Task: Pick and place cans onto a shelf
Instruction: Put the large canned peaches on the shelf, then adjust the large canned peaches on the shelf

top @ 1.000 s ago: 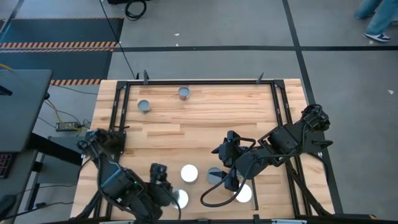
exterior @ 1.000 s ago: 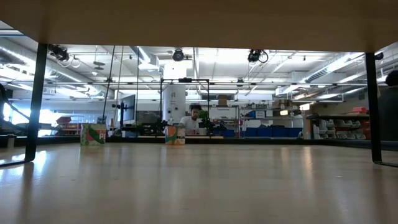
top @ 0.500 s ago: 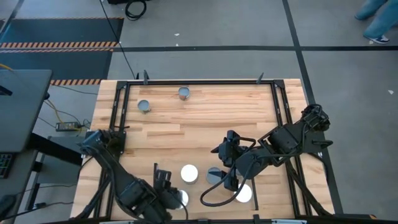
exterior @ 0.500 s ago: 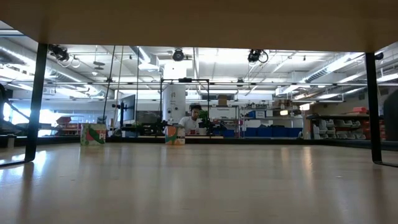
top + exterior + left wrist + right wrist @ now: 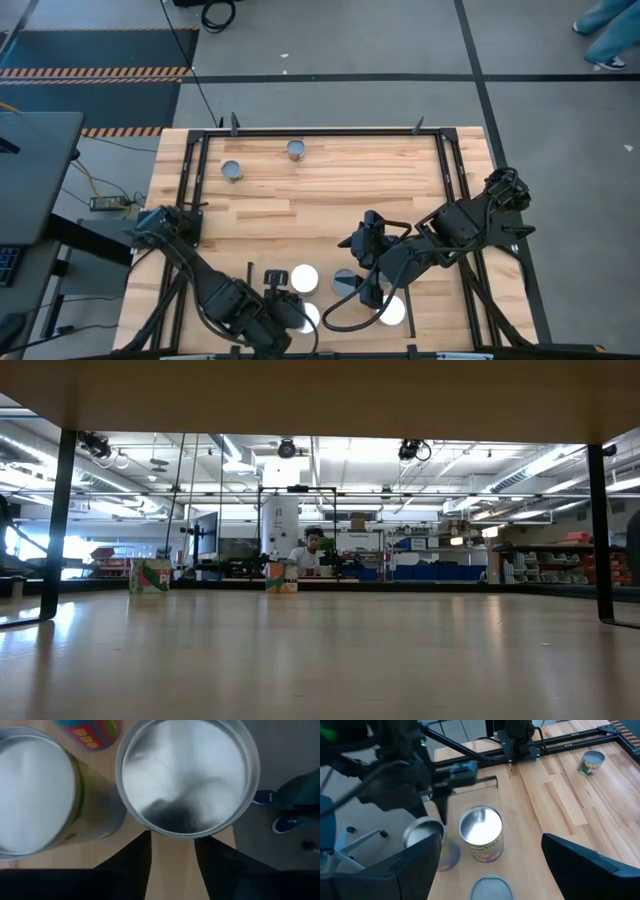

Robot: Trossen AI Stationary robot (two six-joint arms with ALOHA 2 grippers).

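Observation:
The cans stand upright on the light-wood shelf (image 5: 330, 200) inside black rails (image 5: 188, 170). Two grey-topped cans (image 5: 231, 170) (image 5: 296, 150) stand at the far side. Near the near edge are a white-topped can (image 5: 304, 279), a second one (image 5: 311, 316) partly under my left arm, a grey-topped can (image 5: 345, 283) and a third white-topped can (image 5: 392, 311). My left gripper (image 5: 172, 862) is partly closed, its fingers just left of the near-edge can (image 5: 185, 775). My right gripper (image 5: 502, 870) is open wide above the grey-topped can (image 5: 490, 887).
A loop of black cable (image 5: 345, 320) lies by the right arm near the near edge. The middle of the wood is bare. The low view shows bare wood and two black uprights (image 5: 62, 520). A person's shoes (image 5: 280, 815) show on the floor past the table's edge.
My left gripper has gone toward the table's right edge along the near edge, closing partway beside the two white-topped cans there. The right arm has kept still.

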